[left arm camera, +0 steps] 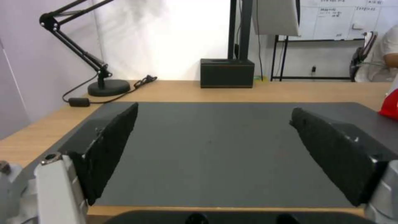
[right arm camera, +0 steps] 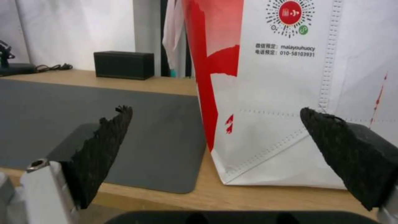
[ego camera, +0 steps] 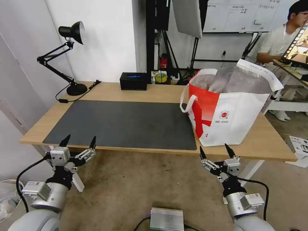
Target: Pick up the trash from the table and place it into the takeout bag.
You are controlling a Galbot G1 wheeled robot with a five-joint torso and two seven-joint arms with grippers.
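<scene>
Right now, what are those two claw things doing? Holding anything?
Left gripper: open, holding nothing, hovering before the table's near edge.
Right gripper: open, holding nothing, hovering before the takeout bag.

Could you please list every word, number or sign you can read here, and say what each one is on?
"malayouhuocy", after small Chinese characters: takeout bag, under its round red logo.
"010-58103931", after more Chinese characters: the line below.
Characters inside the logo: too small to read.
Whiteboard writing: too blurred to read.

The large boxy white takeout bag with a red panel (right arm camera: 290, 93) bears, under its round red logo (right arm camera: 289, 12), "malayouhuocy" and "010-58103931".
</scene>
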